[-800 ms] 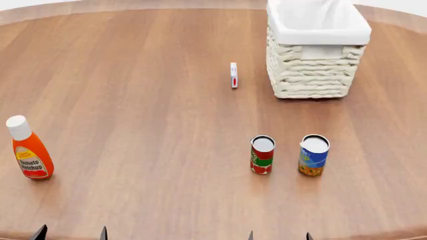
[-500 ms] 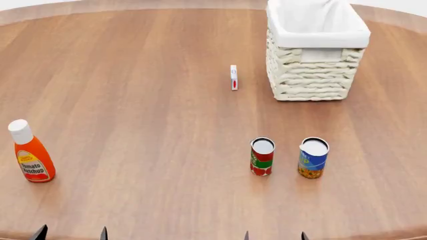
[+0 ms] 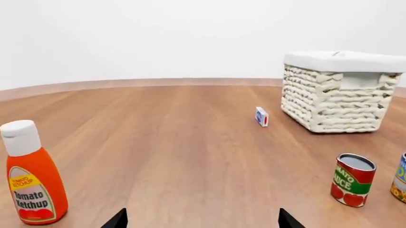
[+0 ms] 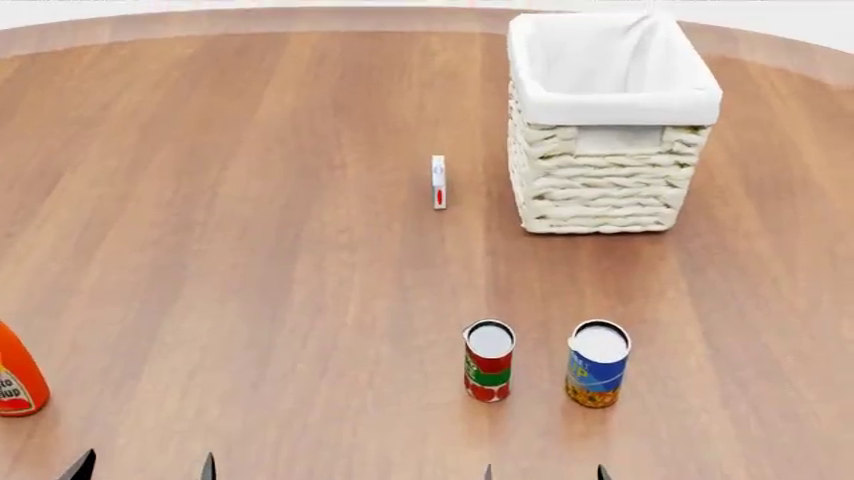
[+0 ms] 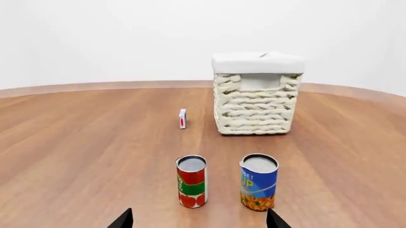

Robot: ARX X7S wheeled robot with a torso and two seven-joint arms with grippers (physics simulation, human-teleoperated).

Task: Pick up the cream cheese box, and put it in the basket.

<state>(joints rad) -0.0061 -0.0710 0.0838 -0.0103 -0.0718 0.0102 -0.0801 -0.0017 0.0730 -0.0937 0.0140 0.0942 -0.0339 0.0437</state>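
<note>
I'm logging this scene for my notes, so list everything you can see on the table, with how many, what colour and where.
cream cheese box: one, white with a red mark, standing on edge just left of the basket, apart from it.
basket: one, cream wicker with white liner, far right.
red and green can: one, upright, near centre.
blue can: one, blue and yellow, upright, right of the red and green can.
ketchup bottle: one, orange with white cap, near left edge.
table: one, brown wood, under everything.
left gripper: dark tips at bottom edge, open, empty.
right gripper: dark tips at bottom edge, open, empty.
</note>
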